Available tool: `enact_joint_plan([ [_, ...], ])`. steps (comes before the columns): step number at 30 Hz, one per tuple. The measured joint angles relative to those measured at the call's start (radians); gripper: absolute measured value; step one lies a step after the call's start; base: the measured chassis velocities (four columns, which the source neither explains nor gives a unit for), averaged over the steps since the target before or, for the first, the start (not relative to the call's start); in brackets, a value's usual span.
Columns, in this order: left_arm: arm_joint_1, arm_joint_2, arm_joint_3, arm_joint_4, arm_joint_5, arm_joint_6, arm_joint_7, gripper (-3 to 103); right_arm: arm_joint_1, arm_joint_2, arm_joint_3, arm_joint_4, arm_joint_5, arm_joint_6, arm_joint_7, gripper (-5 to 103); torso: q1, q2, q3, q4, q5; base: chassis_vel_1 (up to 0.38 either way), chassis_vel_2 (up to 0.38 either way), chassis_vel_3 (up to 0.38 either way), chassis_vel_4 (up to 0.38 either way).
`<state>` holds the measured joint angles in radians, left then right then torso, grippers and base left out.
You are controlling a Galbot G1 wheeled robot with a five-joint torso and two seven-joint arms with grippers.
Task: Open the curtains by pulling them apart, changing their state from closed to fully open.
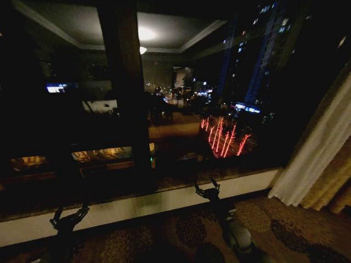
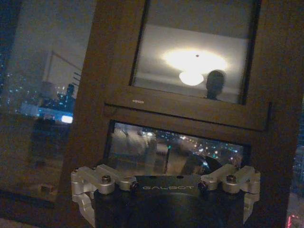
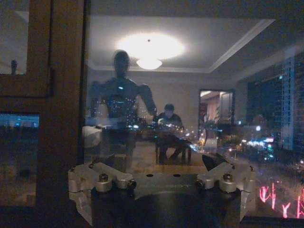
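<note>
One sheer cream curtain [image 1: 315, 148] hangs gathered at three o'clock beside the mustard drape [image 1: 334, 186], baring the dark window [image 1: 181, 98]. Left gripper [image 1: 68, 216] at seven, right gripper [image 1: 208, 189] at six, both spread, holding nothing.

We note the curtains [image 1: 312, 159] as thin, softly pleated cream cloth beside heavier woven mustard drapes [image 1: 335, 183]. The window frame [image 2: 95, 95] reads as dark matt wood around glossy, reflective glass [image 3: 190, 95]; the carpet [image 1: 285, 230] is patterned pile.
</note>
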<state>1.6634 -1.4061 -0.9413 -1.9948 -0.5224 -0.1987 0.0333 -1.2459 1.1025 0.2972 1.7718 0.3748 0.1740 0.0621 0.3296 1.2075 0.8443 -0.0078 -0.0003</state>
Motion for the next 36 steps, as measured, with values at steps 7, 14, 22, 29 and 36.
enact_joint_plan([
  [7,0.000,0.000,0.000,0.000,0.000,0.000,0.000,100,0.000,0.000,0.000,0.000,0.000,0.000,0.000,100,0.000,0.000,0.000,-0.0003,0.0008,0.005,-0.073,-0.002,0.074],
  [14,0.000,0.000,0.001,0.000,0.000,0.000,0.000,100,0.000,0.000,0.000,0.000,0.000,0.000,0.000,100,0.000,0.000,0.000,-0.0002,0.0001,0.015,-0.282,-0.024,0.297],
  [22,0.000,-0.001,0.001,-0.001,0.000,0.000,0.000,100,0.000,-0.001,0.000,0.000,0.000,0.000,0.000,100,-0.001,0.001,-0.001,-0.0007,0.0008,0.041,-0.334,-0.045,0.293],
  [29,0.000,0.000,0.001,0.000,0.000,0.000,0.000,100,0.000,0.000,0.000,0.000,0.000,0.000,0.000,100,0.001,-0.001,0.000,0.0000,-0.0006,0.006,0.022,-0.009,0.001],
  [36,0.000,0.000,0.001,-0.001,0.000,0.000,0.000,100,0.000,0.000,0.000,0.000,0.000,0.000,0.000,100,0.001,-0.001,0.000,-0.0001,0.0002,0.006,0.057,0.003,-0.030],
])
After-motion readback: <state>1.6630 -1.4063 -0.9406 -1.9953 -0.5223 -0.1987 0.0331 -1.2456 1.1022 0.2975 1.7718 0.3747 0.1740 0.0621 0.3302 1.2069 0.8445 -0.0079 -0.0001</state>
